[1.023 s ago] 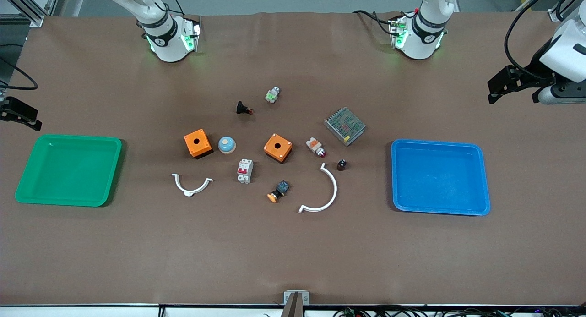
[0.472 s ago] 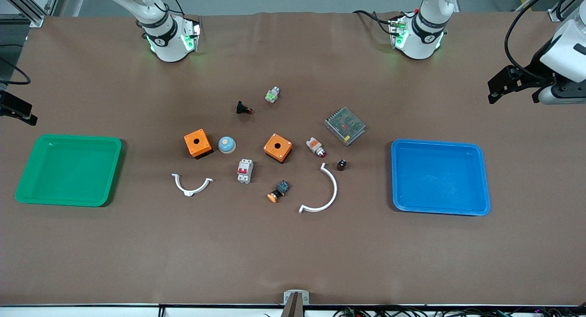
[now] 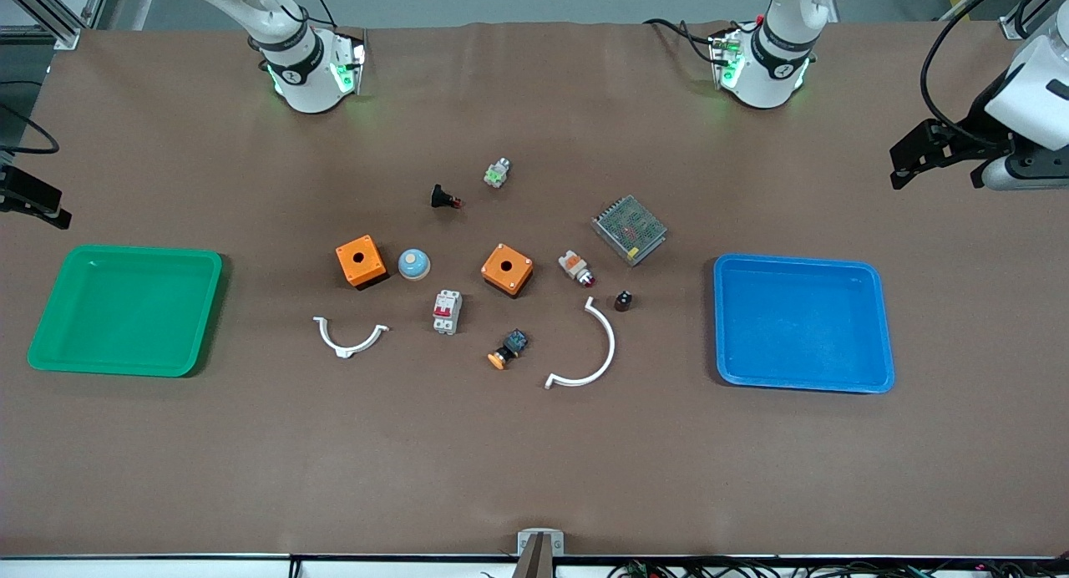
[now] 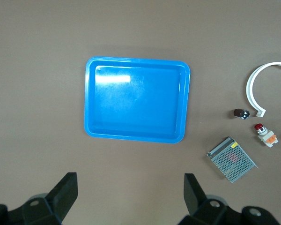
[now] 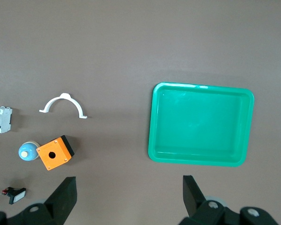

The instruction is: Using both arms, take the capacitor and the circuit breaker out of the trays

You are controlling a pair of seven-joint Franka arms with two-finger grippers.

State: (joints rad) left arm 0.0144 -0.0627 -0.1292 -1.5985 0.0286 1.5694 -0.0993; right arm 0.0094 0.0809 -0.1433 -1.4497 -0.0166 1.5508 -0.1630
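A: Grippers both spread wide, holding nothing. Left gripper (image 4: 129, 197) hangs over bare table beside the blue tray (image 3: 868, 327); right gripper (image 5: 126, 197) likewise by the green tray (image 3: 50, 311).

B: Progress?

A: Both trays look empty. Circuit breaker (image 3: 447, 311) sits mid-table, nearer the camera than the orange boxes (image 3: 361, 261). Capacitor (image 3: 623, 300) lies toward the blue tray. Doesn't look done, I'd say.

B: Labels?

A: None readable.

right tool (image 3: 33, 204) partly cropped
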